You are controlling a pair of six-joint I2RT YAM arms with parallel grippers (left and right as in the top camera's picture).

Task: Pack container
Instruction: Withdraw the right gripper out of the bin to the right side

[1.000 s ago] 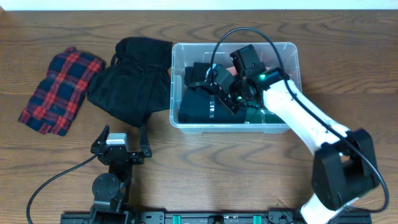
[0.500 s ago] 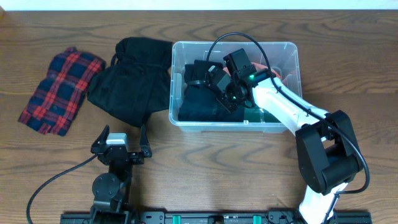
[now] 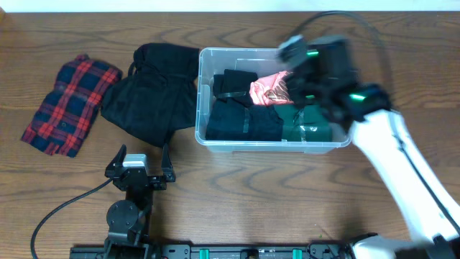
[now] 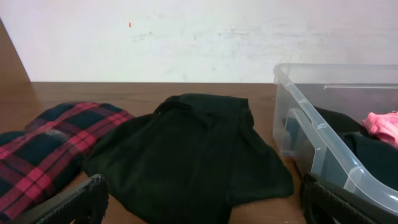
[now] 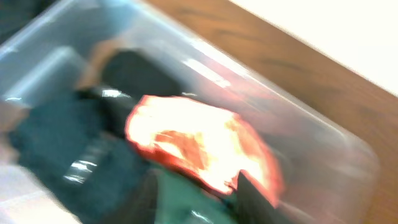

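Observation:
The container is a clear plastic bin at the table's back middle. It holds folded dark clothes, a green piece and a crumpled pink garment lying on top. My right gripper hovers blurred above the bin's right half. In the right wrist view its fingers stand apart over the pink garment and hold nothing. My left gripper rests open near the front edge. Its view shows the bin's corner at right.
A black garment lies left of the bin, touching its side, and also shows in the left wrist view. A red and navy plaid garment lies at the far left. A wall stands behind the table.
My right arm was low inside the bin over the clothes. It has risen and swung right, and the pink garment now lies uncovered in the bin. The left arm has not moved.

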